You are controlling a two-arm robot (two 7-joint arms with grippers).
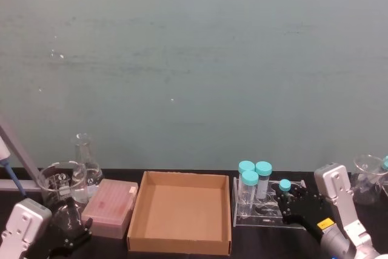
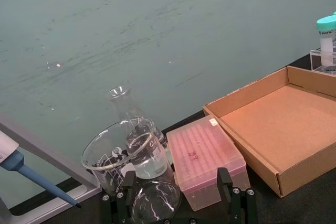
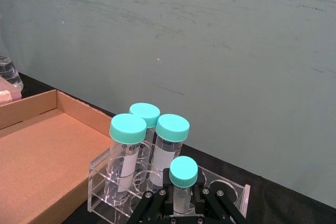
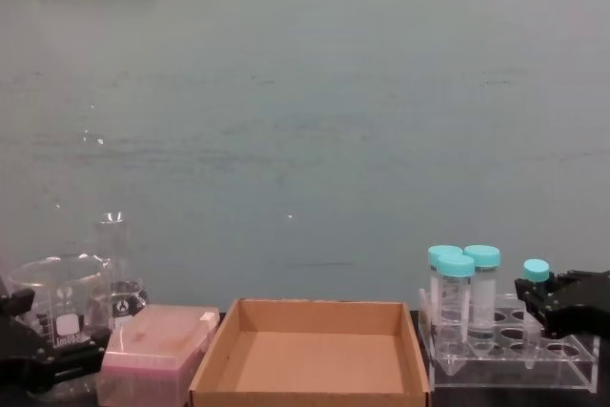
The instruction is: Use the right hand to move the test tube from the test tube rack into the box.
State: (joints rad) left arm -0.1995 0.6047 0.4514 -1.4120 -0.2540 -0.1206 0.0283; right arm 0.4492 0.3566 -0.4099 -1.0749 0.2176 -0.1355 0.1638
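The test tube (image 3: 183, 174), slim with a small teal cap, stands upright in the clear test tube rack (image 3: 231, 190), to the right of three wider teal-capped tubes (image 3: 157, 129). My right gripper (image 3: 182, 203) has its black fingers (image 3: 167, 195) pressed against both sides of the tube just below the cap. The head view shows the test tube (image 1: 285, 184), the right gripper (image 1: 292, 201) and the rack (image 1: 264, 213) right of the brown cardboard box (image 1: 180, 213). From the chest view, the test tube (image 4: 536, 274) sits at the right gripper (image 4: 545, 304).
A pink lidded box (image 1: 110, 207), a beaker (image 1: 60, 180) and a conical flask (image 1: 85, 153) stand left of the cardboard box. My left gripper (image 2: 176, 203) rests open at the lower left in front of the beaker. Another glass vessel (image 1: 368, 177) is at far right.
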